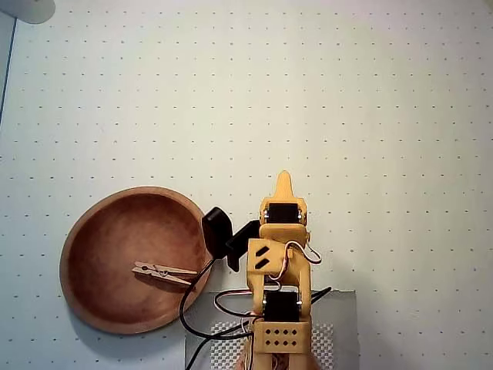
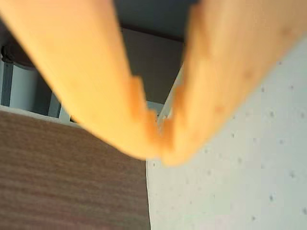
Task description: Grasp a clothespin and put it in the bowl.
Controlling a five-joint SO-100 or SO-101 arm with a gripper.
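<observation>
Dotted mat (image 1: 370, 92), clothespin (image 1: 164, 273) (bowled).

Surface: pale mat (image 1: 347, 92) with a regular grid of small dark dots, covering nearly the whole overhead view. In the wrist view the same dotted mat (image 2: 240, 191) fills the lower right, ending at a straight edge against a brown surface at lower left.

Resting on the mat, overhead view:
- wooden bowl (image 1: 100, 231), lower left, reddish-brown, upright.
- grey plate (image 1: 343, 316) at bottom centre, under the arm's base (image 1: 282, 339).
- black cable (image 1: 189, 312) runs along the bowl's right rim to the plate.

Top-left corner: part of a pale round object (image 1: 27, 9), cut off by the frame.
</observation>
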